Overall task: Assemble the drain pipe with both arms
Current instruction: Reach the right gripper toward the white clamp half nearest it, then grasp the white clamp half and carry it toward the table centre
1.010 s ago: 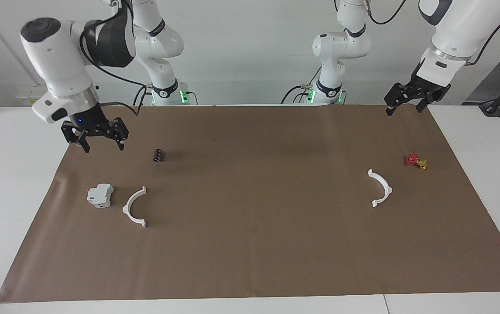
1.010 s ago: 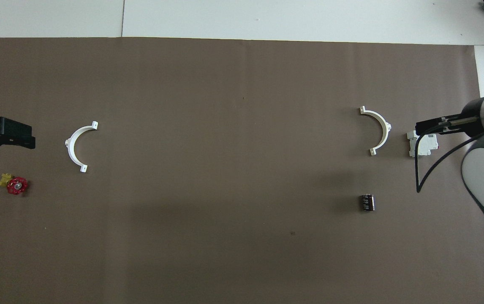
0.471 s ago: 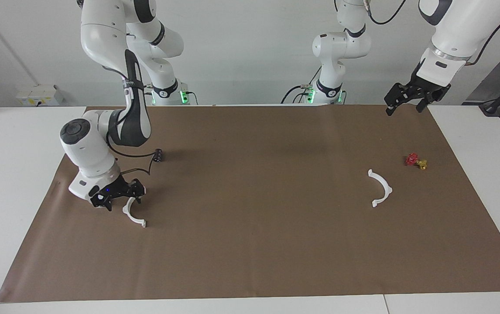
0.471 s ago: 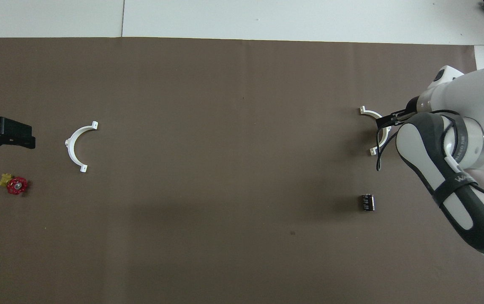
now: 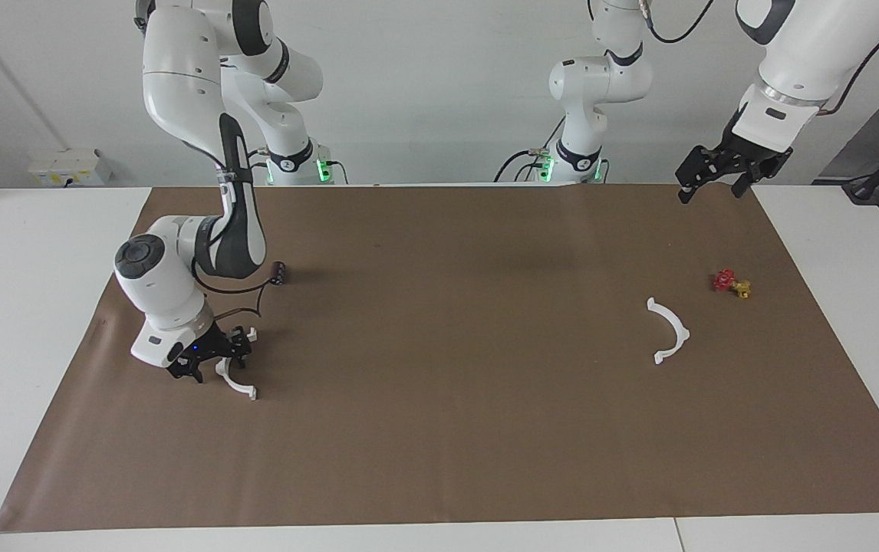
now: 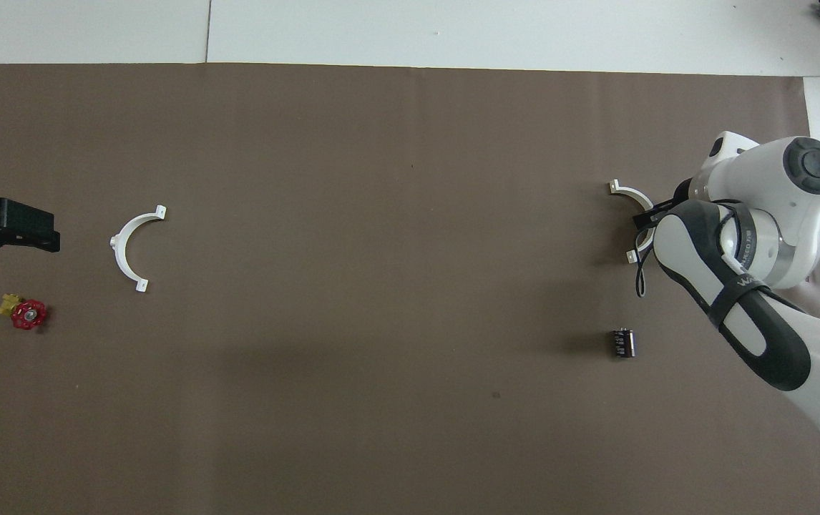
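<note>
The drain pipe lies as two separate white half-rings on the brown mat. One half-ring (image 5: 238, 386) (image 6: 623, 189) is at the right arm's end. My right gripper (image 5: 215, 364) is low on the mat at its curved middle, open, with a finger on either side of the band. The arm covers only the middle of that piece in the overhead view. The other half-ring (image 5: 681, 328) (image 6: 116, 247) lies untouched at the left arm's end. My left gripper (image 5: 716, 175) (image 6: 6, 229) waits open in the air over the mat's corner by its own base.
A small red-and-yellow valve (image 5: 731, 284) (image 6: 23, 312) sits beside the untouched half-ring, nearer the mat's edge. A short black cylinder (image 5: 278, 273) (image 6: 622, 342) lies nearer to the robots than the right gripper. The brown mat (image 5: 439, 429) covers most of the white table.
The right arm swung down from high over the mat's edge and set its gripper around the half-ring, its fingers drawing closer together. The left arm has not moved.
</note>
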Motion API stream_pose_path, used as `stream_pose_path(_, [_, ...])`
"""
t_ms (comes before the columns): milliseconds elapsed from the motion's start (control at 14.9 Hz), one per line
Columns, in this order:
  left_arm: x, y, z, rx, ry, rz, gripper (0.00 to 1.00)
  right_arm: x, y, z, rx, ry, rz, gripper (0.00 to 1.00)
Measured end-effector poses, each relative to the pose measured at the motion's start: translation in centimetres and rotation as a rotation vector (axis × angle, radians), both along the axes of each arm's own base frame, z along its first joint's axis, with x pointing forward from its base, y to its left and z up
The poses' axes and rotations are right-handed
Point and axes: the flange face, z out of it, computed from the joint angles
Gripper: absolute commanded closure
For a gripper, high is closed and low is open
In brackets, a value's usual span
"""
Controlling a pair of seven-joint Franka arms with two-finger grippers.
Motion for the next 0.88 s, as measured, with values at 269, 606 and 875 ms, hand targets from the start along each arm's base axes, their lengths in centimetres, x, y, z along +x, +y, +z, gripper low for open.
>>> stream_pose_path(269, [0.0, 0.0, 0.0, 0.000, 0.000, 0.000, 0.00, 0.0, 0.1, 0.1, 0.016, -0.003, -0.006, 1.00])
stream_pose_path(606, [0.0, 0.0, 0.0, 0.000, 0.000, 0.000, 0.00, 0.1, 1.0, 0.6, 0.018, -0.009, 0.008, 1.00])
stream_pose_path(875, [0.0, 0.0, 0.0, 0.000, 0.000, 0.000, 0.00, 1.2, 4.2, 3.0, 0.029, 0.039, 0.063, 1.00])
